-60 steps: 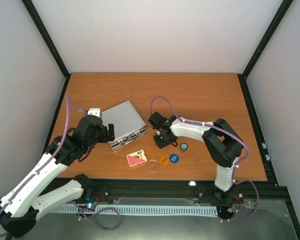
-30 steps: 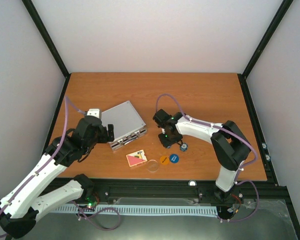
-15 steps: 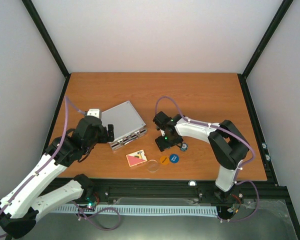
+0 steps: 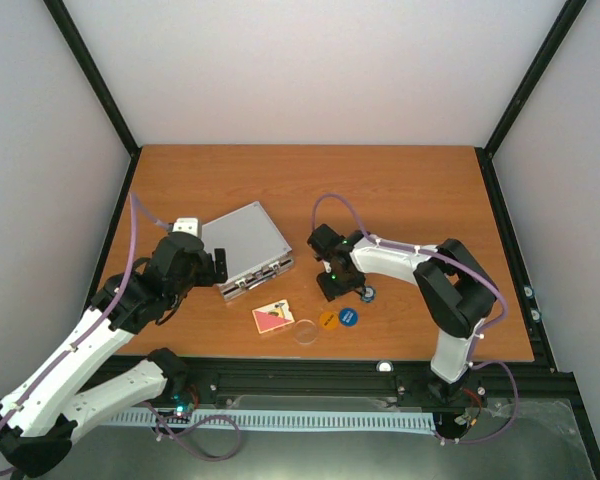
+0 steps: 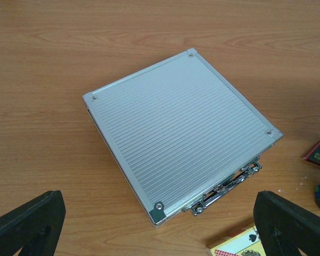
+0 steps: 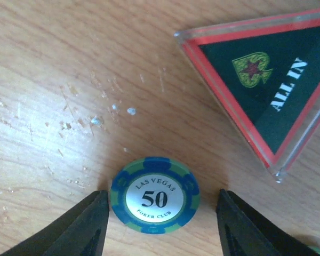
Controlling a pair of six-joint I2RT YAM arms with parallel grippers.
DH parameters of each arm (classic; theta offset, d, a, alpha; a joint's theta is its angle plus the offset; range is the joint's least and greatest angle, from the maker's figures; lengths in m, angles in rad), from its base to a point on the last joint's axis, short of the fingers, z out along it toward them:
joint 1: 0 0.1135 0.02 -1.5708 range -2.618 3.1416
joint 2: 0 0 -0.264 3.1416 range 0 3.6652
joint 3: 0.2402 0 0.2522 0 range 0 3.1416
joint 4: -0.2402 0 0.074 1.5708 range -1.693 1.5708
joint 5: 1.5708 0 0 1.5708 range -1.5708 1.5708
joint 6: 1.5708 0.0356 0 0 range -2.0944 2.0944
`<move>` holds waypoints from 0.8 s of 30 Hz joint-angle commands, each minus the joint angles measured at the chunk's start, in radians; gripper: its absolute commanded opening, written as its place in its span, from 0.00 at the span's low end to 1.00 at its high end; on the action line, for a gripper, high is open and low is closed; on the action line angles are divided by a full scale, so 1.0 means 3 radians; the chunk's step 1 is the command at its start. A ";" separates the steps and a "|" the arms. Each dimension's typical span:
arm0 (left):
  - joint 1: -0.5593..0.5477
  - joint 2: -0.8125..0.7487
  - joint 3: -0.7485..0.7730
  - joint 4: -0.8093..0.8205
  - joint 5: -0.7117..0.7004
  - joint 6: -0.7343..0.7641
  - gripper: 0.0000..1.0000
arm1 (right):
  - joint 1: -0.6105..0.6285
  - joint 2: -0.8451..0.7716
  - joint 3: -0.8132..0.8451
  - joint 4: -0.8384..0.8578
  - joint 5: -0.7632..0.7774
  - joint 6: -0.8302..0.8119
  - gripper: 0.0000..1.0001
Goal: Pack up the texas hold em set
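1. Nearest the arm bases, the clear disc point(image 4: 305, 331) lies flat on the table point(image 4: 410, 190). The orange disc point(image 4: 327, 320) and then the blue disc point(image 4: 348, 317) sit just beside it to the right, in a short row.
2. The deck point(image 4: 272, 317) lies flat just left of the clear disc, with its pink-red face up.
3. The chip point(image 6: 154, 194) lies flat a little farther back, to the right of the discs. It has a blue-green rim and its "50" face is up.
4. The right gripper point(image 6: 161, 205) straddles the chip with its fingers part open, one on each side.
   - One finger point(image 6: 245, 224) stands apart from the rim.
   - The other finger point(image 6: 88, 224) is just beside the rim; I cannot tell whether it touches.
   - Nothing is gripped.
5. The triangle point(image 6: 266, 80) is black with a red edge and reads "ALL IN". It lies flat near the chip and apart from it. Pale flecks point(image 6: 96, 120) dot the wood beside them.
6. The left gripper point(image 5: 159, 224) has its fingers point(image 5: 26, 224) spread wide and holds nothing. It points at the case and is apart from it.
7. The case point(image 4: 245, 248) is closed and lies flat, left of table centre, with its ribbed silver lid up. Its latches and handle are on the side facing the deck. All the loose pieces lie outside it.
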 commanded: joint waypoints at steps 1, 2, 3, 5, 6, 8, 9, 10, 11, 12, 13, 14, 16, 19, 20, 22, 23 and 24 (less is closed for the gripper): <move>-0.0001 -0.0048 -0.0005 -0.0084 -0.0070 -0.0067 1.00 | -0.0021 0.0112 -0.0156 0.0064 -0.0062 -0.0002 0.50; -0.0001 -0.0046 -0.0009 -0.0080 -0.0064 -0.0070 1.00 | -0.0021 0.0111 -0.0161 0.0064 -0.0061 0.0001 0.47; -0.0001 -0.0045 -0.0014 -0.0077 -0.0061 -0.0074 1.00 | -0.0021 0.0113 -0.0171 0.0067 -0.0059 0.0005 0.43; -0.0001 -0.0036 -0.0023 -0.0071 -0.0056 -0.0075 1.00 | -0.0021 0.0123 -0.0188 0.0079 -0.0058 0.0004 0.32; -0.0001 -0.0032 -0.0026 -0.0071 -0.0056 -0.0075 1.00 | -0.0021 0.0133 -0.0190 0.0081 -0.0055 0.0006 0.28; -0.0001 -0.0033 -0.0024 -0.0072 -0.0057 -0.0068 1.00 | -0.0020 0.0151 -0.0188 0.0079 -0.0057 0.0008 0.17; -0.0001 -0.0035 -0.0023 -0.0074 -0.0058 -0.0070 1.00 | -0.0020 0.0148 -0.0189 0.0080 -0.0056 0.0011 0.14; 0.0000 -0.0040 -0.0023 -0.0078 -0.0066 -0.0070 1.00 | -0.0021 0.0145 -0.0183 0.0077 -0.0057 0.0012 0.11; -0.0001 -0.0040 -0.0023 -0.0072 -0.0063 -0.0067 1.00 | -0.0021 0.0142 -0.0176 0.0069 -0.0058 0.0009 0.10; 0.0002 -0.0043 -0.0021 -0.0072 -0.0068 -0.0070 1.00 | -0.0021 0.0134 -0.0161 0.0061 -0.0056 0.0005 0.08; -0.0001 -0.0041 -0.0019 -0.0071 -0.0062 -0.0070 1.00 | -0.0021 0.0125 -0.0150 0.0054 -0.0058 0.0006 0.08; -0.0001 -0.0041 -0.0018 -0.0071 -0.0060 -0.0075 1.00 | -0.0021 0.0121 -0.0143 0.0047 -0.0056 0.0006 0.08; -0.0001 -0.0049 -0.0017 -0.0074 -0.0047 -0.0079 1.00 | -0.0021 0.0113 -0.0123 0.0035 -0.0051 0.0011 0.10; 0.0000 -0.0054 -0.0033 -0.0075 -0.0037 -0.0080 1.00 | -0.0021 0.0094 -0.0117 0.0044 -0.0044 0.0020 0.20; 0.0000 -0.0056 -0.0037 -0.0071 -0.0039 -0.0083 1.00 | -0.0021 0.0088 -0.0109 0.0036 -0.0038 0.0025 0.26; 0.0002 -0.0059 -0.0030 -0.0071 -0.0030 -0.0076 1.00 | -0.0021 0.0069 -0.0083 0.0016 -0.0029 0.0024 0.46; -0.0001 -0.0056 -0.0028 -0.0072 -0.0031 -0.0073 1.00 | -0.0021 0.0059 -0.0065 0.0003 -0.0032 0.0016 0.53; -0.0001 -0.0055 -0.0022 -0.0074 -0.0035 -0.0071 1.00 | -0.0021 0.0052 -0.0047 -0.0022 -0.0024 0.0020 0.61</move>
